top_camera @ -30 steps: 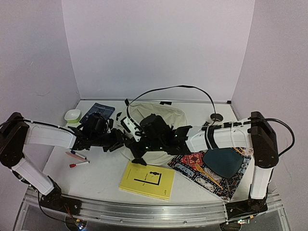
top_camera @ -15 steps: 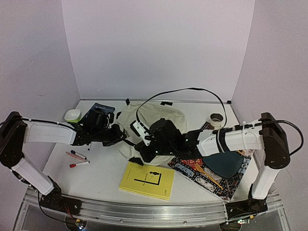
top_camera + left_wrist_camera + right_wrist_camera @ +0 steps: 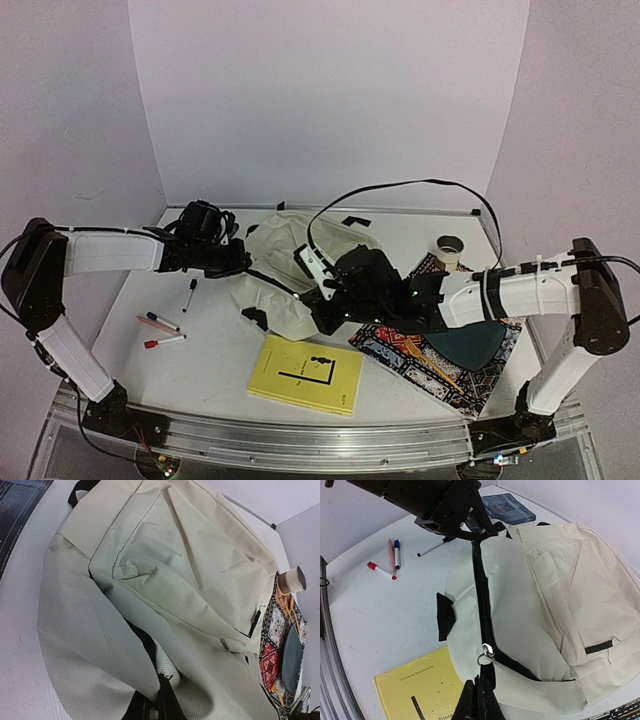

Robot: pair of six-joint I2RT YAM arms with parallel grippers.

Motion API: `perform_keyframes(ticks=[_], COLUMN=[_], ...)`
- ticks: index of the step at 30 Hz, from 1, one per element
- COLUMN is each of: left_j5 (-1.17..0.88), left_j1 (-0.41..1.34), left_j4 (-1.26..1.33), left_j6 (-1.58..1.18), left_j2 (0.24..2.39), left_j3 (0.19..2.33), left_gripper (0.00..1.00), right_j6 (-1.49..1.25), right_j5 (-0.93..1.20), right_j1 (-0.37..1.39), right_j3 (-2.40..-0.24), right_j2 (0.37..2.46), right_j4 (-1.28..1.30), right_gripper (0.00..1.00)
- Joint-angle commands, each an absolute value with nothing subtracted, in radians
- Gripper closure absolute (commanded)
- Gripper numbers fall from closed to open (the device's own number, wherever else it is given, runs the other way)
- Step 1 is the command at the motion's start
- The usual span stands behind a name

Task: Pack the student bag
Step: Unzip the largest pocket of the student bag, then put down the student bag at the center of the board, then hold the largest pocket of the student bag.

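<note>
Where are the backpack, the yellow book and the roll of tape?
backpack (image 3: pixel 580 592), right wrist view, front pocket panel.
yellow book (image 3: pixel 305 373), top view, cover middle.
roll of tape (image 3: pixel 290 581), left wrist view, outer side.

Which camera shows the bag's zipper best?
Right wrist camera: the black zipper runs plainly down the bag to its ring. From the top it's tiny and partly hidden; the left wrist shows only a dark bit.
</note>
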State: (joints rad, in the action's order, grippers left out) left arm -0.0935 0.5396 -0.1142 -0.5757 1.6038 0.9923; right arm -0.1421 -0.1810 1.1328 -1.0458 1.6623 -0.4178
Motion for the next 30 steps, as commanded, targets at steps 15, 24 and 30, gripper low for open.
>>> perform_keyframes(ticks=[15, 24, 30], left_j5=[-0.064, -0.153, -0.139], left_j1=[0.477, 0.541, 0.622], left_j4=[-0.147, -0.072, 0.047], left_j6=[-0.621, -0.809, -0.918], left_j2=[1.56, 1.378, 1.364], left_j3=[1.02, 0.808, 0.744], left_gripper=[0.5, 0.33, 0.32], right_j6=[-0.145, -0.137, -0.135], right_j5=[-0.008, 0.037, 0.037], right_j1=[1.143, 1.143, 1.143], right_j3=[-1.295, -1.371, -1.37], right_j2=[1.89, 1.949, 1.95], right_j4=[-0.512, -0.517, -0.519], right_gripper=[1.0, 1.0, 1.0])
